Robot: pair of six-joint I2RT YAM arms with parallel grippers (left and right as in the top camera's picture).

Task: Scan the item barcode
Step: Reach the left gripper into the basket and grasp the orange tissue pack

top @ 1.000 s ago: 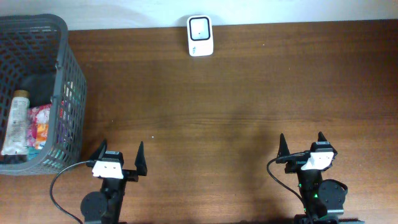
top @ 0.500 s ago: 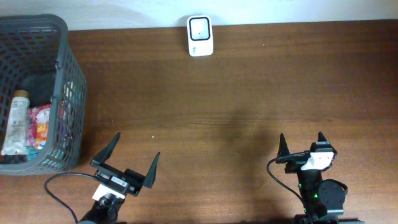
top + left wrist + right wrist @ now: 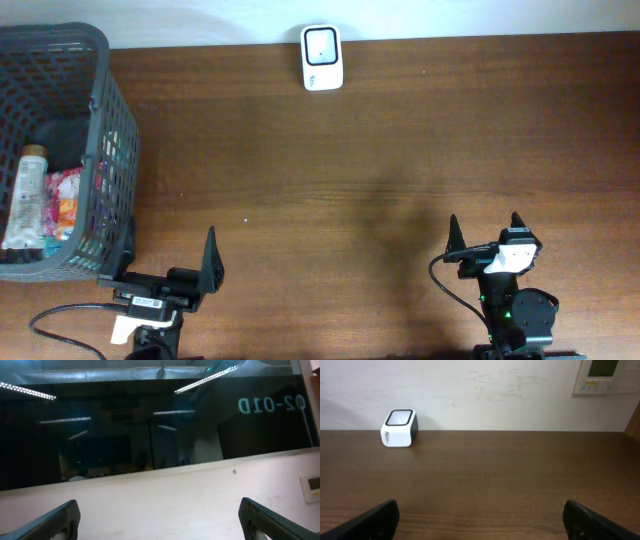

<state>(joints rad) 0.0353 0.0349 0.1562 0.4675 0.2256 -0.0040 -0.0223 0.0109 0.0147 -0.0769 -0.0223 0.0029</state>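
Observation:
The white barcode scanner [image 3: 322,57] stands at the table's far edge, and it also shows at the left of the right wrist view as a small white box [image 3: 399,428]. Items lie in the grey basket [image 3: 100,110] at the far left: a pale tube [image 3: 22,200] and a colourful packet [image 3: 62,205]. My left gripper [image 3: 165,262] is open at the front left, just right of the basket's near corner, holding nothing. Its wrist view shows only a wall and a dark window between the fingers [image 3: 55,522]. My right gripper [image 3: 486,232] stands open and empty at the front right.
The brown wooden table [image 3: 380,160] stretches between the basket and the right arm. A dark item [image 3: 62,140] lies deeper in the basket. A wall panel [image 3: 602,375] hangs on the white wall behind the table.
My left arm has swung left toward the basket and tipped its camera up to the wall. The right arm has not moved.

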